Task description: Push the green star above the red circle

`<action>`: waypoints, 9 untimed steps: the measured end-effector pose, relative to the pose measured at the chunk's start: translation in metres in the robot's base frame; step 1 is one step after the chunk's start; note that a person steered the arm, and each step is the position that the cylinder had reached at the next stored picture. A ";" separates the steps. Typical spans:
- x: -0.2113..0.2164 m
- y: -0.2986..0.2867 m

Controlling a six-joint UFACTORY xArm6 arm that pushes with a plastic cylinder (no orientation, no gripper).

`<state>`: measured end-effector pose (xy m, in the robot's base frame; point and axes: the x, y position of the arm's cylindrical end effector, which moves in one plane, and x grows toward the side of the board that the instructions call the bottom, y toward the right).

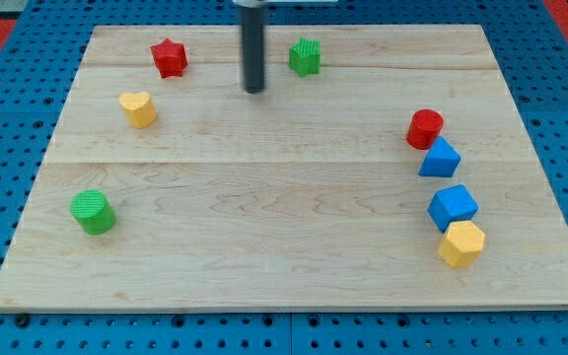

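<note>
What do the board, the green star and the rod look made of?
Board: pale wood, matte, with visible grain and plank seams. Green star: probably plastic, with fine ridges that suggest 3D printing. Rod: dark, smooth, faint sheen; metal or plastic, unclear. My tip sits left of the star.

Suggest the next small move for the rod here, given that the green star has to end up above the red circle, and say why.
Probably a short slide toward the view's right, into the green star. My tip sits just to the star's left and slightly lower, not touching it, while the red circle lies far to the right, beside the blue triangle. Pushing from the left should carry the star rightward.
</note>
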<state>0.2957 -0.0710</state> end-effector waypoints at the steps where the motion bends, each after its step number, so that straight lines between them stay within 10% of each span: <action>1: -0.068 0.040; 2: -0.049 0.130; 4: -0.042 0.064; 7: 0.035 0.115; 9: -0.014 0.129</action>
<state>0.2818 0.0580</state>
